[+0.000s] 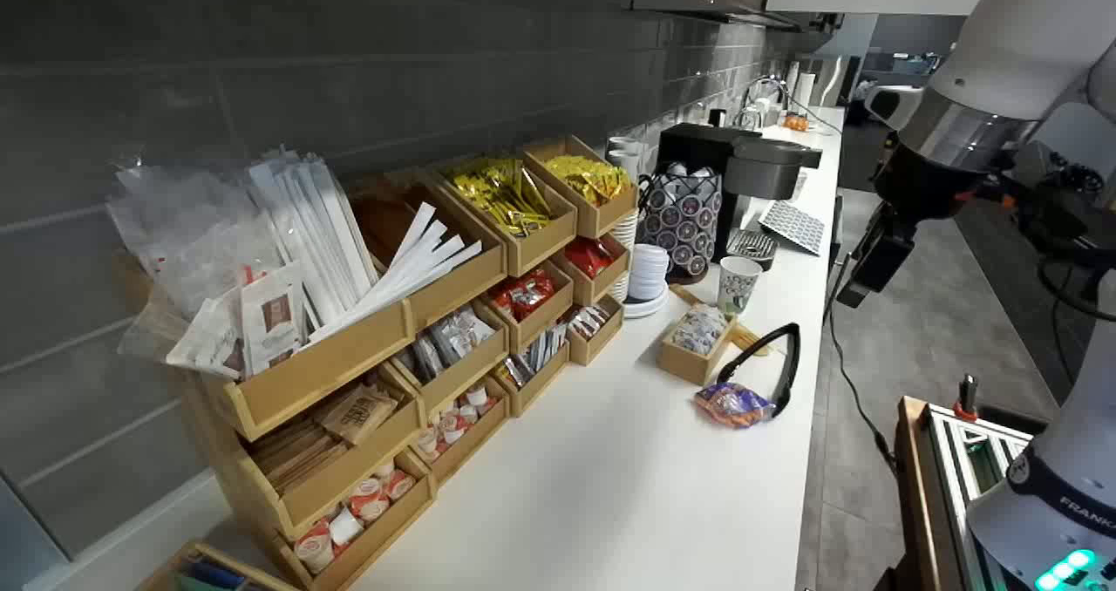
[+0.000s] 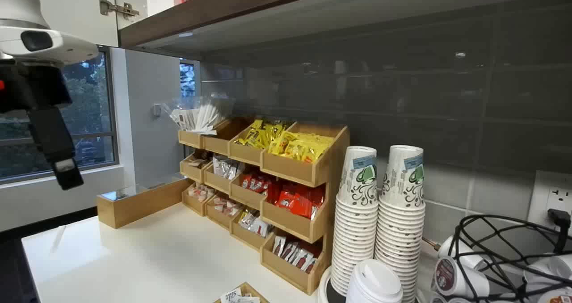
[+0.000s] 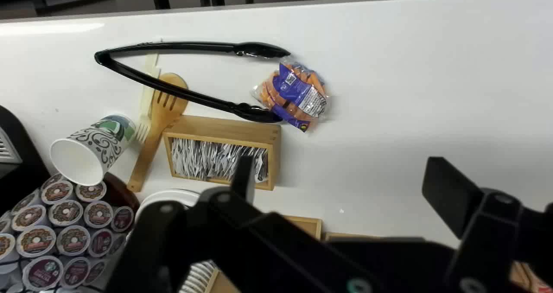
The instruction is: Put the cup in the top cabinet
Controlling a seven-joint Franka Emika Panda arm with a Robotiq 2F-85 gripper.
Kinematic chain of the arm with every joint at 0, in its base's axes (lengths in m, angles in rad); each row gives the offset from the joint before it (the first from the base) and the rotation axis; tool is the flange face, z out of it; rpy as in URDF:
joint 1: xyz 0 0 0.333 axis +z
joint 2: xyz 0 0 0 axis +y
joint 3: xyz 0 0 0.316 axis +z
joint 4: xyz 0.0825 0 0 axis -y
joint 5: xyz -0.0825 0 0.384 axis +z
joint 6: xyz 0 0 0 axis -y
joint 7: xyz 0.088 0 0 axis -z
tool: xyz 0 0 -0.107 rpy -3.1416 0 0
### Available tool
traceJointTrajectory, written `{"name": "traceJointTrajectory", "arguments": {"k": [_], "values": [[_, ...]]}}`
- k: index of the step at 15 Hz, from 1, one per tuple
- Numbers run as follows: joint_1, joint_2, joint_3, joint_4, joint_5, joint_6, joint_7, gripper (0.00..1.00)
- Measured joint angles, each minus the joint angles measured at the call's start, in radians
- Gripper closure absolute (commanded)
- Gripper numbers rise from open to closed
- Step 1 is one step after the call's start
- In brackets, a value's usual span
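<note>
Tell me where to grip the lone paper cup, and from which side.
I'd take the paper cup by its side, just below the rim, coming level from the front edge of the counter. It stands upright and tapers toward its base; coffee pods sit behind it and the packet box beside it, so the front seems easier.

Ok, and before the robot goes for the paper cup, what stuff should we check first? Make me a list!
1. Gripper ready: ok, it stands open, holding nothing.
2. Patterned paper cup upright: ok, it stands on the white counter.
3. Gripper lined up with the cup: not ok, the cup is off to one side in the wrist view.
4. Top cabinet open: ok, its door is swung out.
5. Room inside for the cup: cannot tell, only a sliver of the inside shows.
</note>
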Motion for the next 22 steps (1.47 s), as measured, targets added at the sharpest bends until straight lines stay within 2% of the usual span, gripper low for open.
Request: {"name": "traceJointTrajectory", "arguments": {"k": [10,12,17,22], "values": [[-0.014,0.008,0.0,0.0,-0.007,0.019,0.031,0.0],[-0.07,0.039,0.0,0.0,-0.036,0.087,0.097,0.0],[-0.285,0.221,0.001,0.021,-0.138,0.298,0.26,0.0],[-0.466,0.387,-0.01,0.109,-0.286,0.331,0.458,0.0]]}}
